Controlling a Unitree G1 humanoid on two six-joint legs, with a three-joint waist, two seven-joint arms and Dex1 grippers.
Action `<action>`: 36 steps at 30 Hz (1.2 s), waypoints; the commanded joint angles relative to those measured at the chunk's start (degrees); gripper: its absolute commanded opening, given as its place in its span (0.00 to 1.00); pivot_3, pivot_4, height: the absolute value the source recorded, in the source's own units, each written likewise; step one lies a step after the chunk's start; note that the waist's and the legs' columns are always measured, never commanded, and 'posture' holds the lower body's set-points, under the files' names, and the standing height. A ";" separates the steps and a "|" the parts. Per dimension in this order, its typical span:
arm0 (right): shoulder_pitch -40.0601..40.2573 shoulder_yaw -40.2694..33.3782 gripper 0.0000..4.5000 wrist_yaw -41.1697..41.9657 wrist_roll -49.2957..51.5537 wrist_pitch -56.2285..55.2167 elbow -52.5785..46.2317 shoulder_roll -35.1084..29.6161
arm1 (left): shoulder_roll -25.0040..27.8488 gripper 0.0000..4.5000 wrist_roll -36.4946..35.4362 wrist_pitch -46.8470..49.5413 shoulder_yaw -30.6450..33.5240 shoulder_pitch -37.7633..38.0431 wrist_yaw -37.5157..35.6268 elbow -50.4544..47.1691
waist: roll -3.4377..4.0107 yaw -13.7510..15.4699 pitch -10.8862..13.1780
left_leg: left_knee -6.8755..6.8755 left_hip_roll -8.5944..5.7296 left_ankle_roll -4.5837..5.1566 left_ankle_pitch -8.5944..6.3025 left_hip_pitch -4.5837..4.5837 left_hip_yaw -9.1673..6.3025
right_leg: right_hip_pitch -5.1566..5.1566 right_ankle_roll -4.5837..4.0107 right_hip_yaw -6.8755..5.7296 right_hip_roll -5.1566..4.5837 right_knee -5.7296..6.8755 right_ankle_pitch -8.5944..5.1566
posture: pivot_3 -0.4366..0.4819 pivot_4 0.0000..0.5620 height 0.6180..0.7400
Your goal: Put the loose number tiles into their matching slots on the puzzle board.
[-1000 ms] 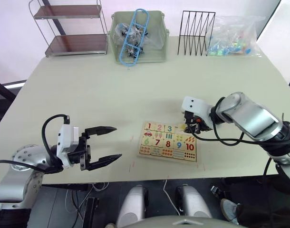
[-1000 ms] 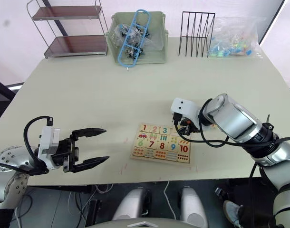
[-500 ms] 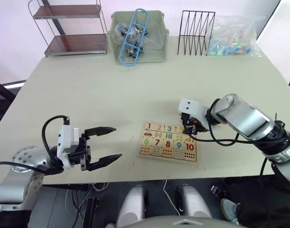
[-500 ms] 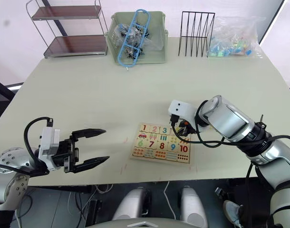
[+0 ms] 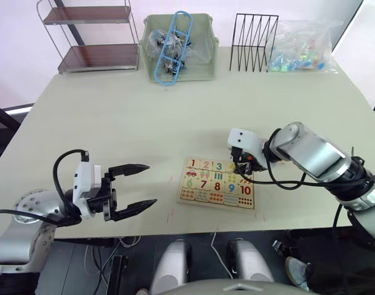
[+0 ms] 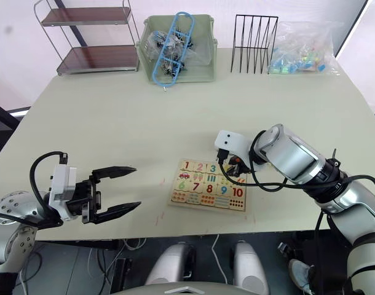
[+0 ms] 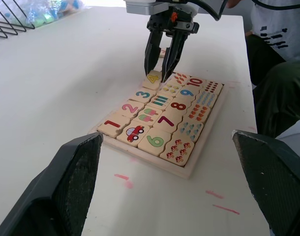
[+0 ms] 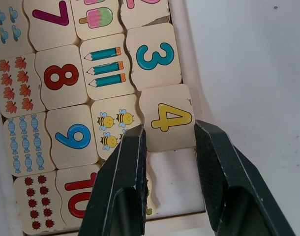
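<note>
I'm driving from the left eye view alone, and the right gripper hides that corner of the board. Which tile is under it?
Observer: The yellow 4 tile. The right wrist view shows it lying beside the blue 3 tile, right at the right gripper.
Operator: Is the five in?
Observer: No. The slot past the 4 is bare wood.
Operator: Where's the five tile, then?
Observer: The left wrist view shows one small loose tile on the table just off the puzzle board, behind that gripper. I can't read its digit.
</note>
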 commanded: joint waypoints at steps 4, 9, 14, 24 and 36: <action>-0.18 0.07 0.19 -0.04 -0.12 -0.45 -1.00 0.03 | -0.08 1.00 -0.47 -0.90 2.05 0.21 -0.35 -1.13 | 0.00 -0.01 0.00 | 0.00 0.00 0.00 0.00 0.00 0.00 | 0.00 0.00 0.00 0.00 0.00 0.00 | 0.48 0.27 1.00; -0.12 0.20 0.19 0.02 -0.12 -0.44 -0.99 -0.01 | -0.06 1.00 -0.48 -0.91 2.00 0.17 -0.46 -1.07 | 0.00 -0.02 0.00 | -0.01 0.00 0.00 0.00 0.00 0.00 | 0.00 -0.01 0.00 0.00 0.00 0.00 | 0.48 0.27 1.00; 0.10 0.24 0.19 0.10 -0.05 -0.54 -1.23 -0.09 | -0.09 1.00 -0.44 -0.95 1.94 0.01 -0.66 -0.94 | 0.00 -0.02 0.00 | -0.01 0.00 0.00 0.00 0.00 0.00 | 0.00 -0.01 0.00 -0.01 0.00 0.00 | 0.48 0.27 1.00; 0.23 0.54 0.19 0.43 -0.06 -0.88 -1.31 -0.29 | -0.24 1.00 -0.23 -0.95 1.56 -0.46 -0.79 -0.64 | 0.00 -0.03 0.00 | -0.01 0.00 0.00 0.00 -0.01 0.00 | -0.01 -0.02 0.00 -0.01 -0.01 -0.01 | 0.48 0.27 1.00; 0.31 1.04 0.59 1.80 -0.32 -3.17 -1.84 -1.79 | -0.76 1.00 -0.01 -0.92 1.38 -0.72 -0.84 -0.48 | 0.00 -0.05 0.01 | -0.02 0.00 0.00 0.00 -0.01 0.00 | -0.01 -0.02 -0.01 -0.02 -0.03 -0.01 | 0.48 0.27 1.00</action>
